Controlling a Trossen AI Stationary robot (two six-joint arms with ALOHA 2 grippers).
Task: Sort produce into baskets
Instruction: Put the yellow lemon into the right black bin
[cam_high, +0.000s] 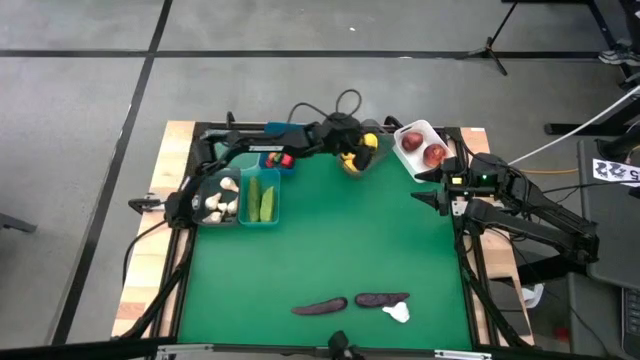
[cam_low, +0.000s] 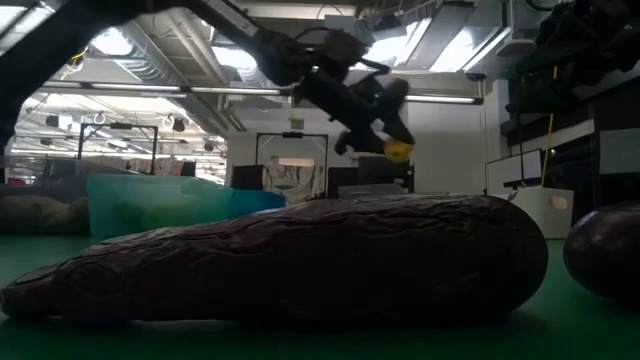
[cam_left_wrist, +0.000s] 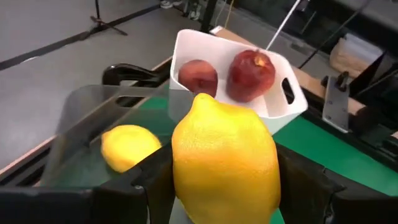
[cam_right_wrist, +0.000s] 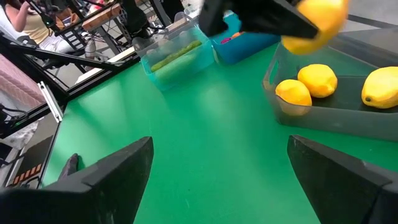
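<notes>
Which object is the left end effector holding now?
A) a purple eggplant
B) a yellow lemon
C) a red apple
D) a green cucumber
B: the left end effector is closed around a yellow lemon, held above the grey basket, which already contains lemons.

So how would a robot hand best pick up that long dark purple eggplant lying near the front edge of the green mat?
Across its middle, from straight above. The long dark purple eggplant lies flat on its side on the green mat, so its narrow width fits between two fingers. The second eggplant lies just past one end, so I would stay off the ends.
</notes>
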